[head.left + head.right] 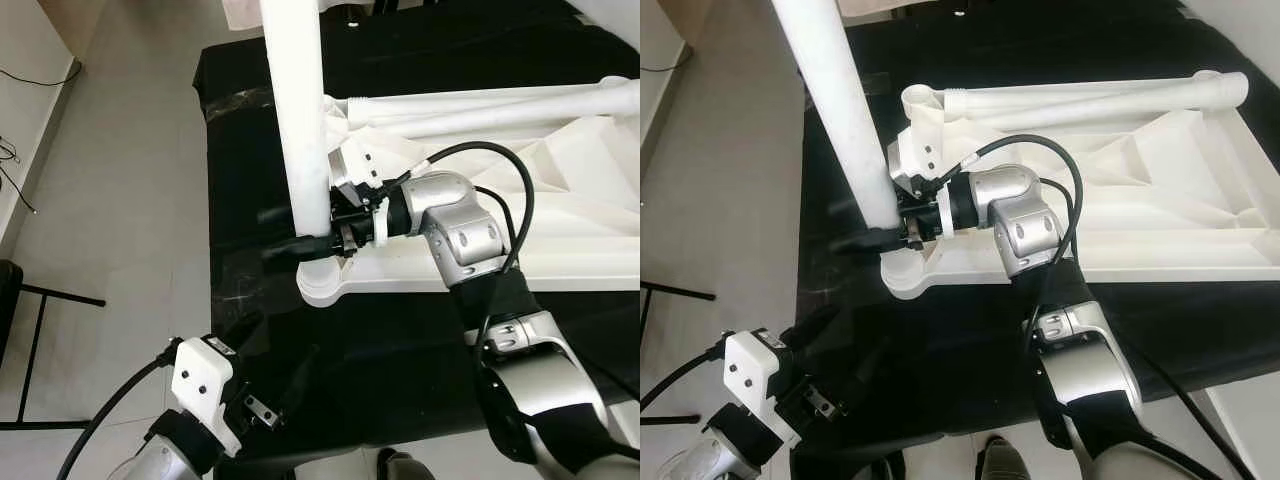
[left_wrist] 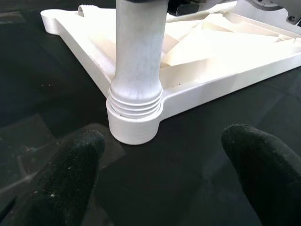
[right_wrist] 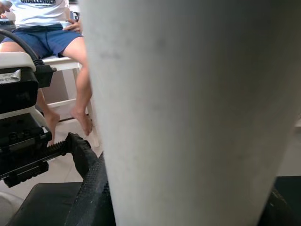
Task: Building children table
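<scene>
Leg point(image 1: 300, 120) stands upright in the corner socket point(image 1: 322, 283) of the upside-down tabletop point(image 1: 560, 200), at the black worktop's point(image 1: 400, 350) left edge. Right gripper point(image 1: 335, 232) has its jaws clamped on it low down, probably to twist the threads home. Left gripper point(image 2: 160, 169) waits nearby, jaws open and empty. Two more legs point(image 1: 1090, 100) lie across the tabletop, so three total

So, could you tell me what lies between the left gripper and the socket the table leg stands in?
Nothing but bare black cloth. In the left wrist view, the left gripper has its fingers spread wide, facing the corner socket where the leg stands.
</scene>
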### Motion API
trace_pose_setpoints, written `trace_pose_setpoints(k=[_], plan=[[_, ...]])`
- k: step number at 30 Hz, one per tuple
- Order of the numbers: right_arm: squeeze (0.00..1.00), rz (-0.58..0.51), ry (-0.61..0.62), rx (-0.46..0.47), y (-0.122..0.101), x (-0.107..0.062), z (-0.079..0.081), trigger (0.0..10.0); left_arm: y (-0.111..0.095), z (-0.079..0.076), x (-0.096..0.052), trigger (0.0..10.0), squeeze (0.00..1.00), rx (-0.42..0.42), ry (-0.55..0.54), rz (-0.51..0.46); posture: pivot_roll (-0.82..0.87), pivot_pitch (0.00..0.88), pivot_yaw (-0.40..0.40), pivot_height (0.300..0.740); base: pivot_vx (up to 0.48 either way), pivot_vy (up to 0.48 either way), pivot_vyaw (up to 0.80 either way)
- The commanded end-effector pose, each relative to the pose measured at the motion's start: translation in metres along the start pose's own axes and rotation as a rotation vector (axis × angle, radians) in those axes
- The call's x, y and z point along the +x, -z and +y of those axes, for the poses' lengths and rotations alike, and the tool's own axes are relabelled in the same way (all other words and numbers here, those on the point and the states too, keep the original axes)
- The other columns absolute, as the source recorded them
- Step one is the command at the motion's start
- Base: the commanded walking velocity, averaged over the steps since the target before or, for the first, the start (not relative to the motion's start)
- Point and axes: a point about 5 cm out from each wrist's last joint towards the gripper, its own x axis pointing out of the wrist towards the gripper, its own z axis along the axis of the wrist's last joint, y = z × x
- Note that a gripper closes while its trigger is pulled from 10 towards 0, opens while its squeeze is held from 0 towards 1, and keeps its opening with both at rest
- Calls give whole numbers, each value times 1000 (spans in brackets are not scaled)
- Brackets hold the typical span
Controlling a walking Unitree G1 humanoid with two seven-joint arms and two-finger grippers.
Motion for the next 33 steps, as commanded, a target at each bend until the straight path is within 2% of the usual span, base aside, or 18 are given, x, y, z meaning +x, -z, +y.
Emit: trace_pose_setpoints(k=[1,4,6,7,8,9,10,13,17,18,19,20,25,26,27,31,32,33], plan=[[0,-5,-29,-8,4,5,4,0,2,-2,-2,10000,0,-8,0,14,-30,285,80,740,0,0,0],[0,2,97,-12,10,-4,1,0,3,-1,-4,10000,0,-7,-6,20,-34,281,79,740,0,0,0],[0,24,386,35,25,-16,0,0,0,-1,-9,10000,0,-1,-17,25,-35,287,71,740,0,0,0],[0,24,386,35,25,-16,0,0,0,-1,-9,10000,0,-1,-17,25,-35,287,71,740,0,0,0],[0,59,599,61,36,-21,2,0,-1,-1,-11,10000,0,12,-26,31,-40,277,71,740,0,0,0],[0,59,599,61,36,-21,2,0,-1,-1,-11,10000,0,12,-26,31,-40,277,71,740,0,0,0],[0,159,961,122,56,-33,9,0,-3,-3,-12,10000,0,19,-36,26,-54,280,79,740,0,0,0],[0,287,1233,269,90,-33,64,0,-10,-22,-17,10000,0,-25,-33,9,-71,277,101,740,0,0,0],[0,273,1093,232,92,-14,67,0,-1,-14,-22,10000,0,-18,-120,19,-59,250,89,740,0,0,0],[0,249,1059,224,89,-12,62,7843,0,-9,-20,10000,0,-15,-138,11,-55,246,79,740,0,0,0],[0,249,1059,224,89,-12,62,7843,0,-9,-20,10000,0,-15,-138,11,-55,246,79,740,0,0,0],[0,216,1024,224,84,-12,55,10000,0,-7,-18,10000,0,-13,-144,4,-55,246,79,740,0,0,0],[0,102,929,186,63,-16,34,10000,-1,-5,-16,10000,0,-12,-143,-5,-34,250,76,740,0,0,0],[847,39,814,159,49,-19,24,10000,-1,-4,-16,10000,0,-16,-138,-4,-17,248,74,740,0,0,0],[1000,-8,695,118,35,-24,16,10000,-1,-5,-15,10000,0,-16,-128,-3,-8,251,71,740,0,0,0],[1000,-20,567,61,20,-30,10,10000,-1,-8,-14,10000,0,-20,-116,-2,-6,249,65,740,0,0,0],[298,17,415,-13,8,-33,6,10000,-1,-12,-13,10000,0,-32,-109,-4,9,252,56,740,0,0,0],[298,17,415,-13,8,-33,6,10000,-1,-12,-13,10000,0,-32,-109,-4,9,252,56,740,0,0,0]])
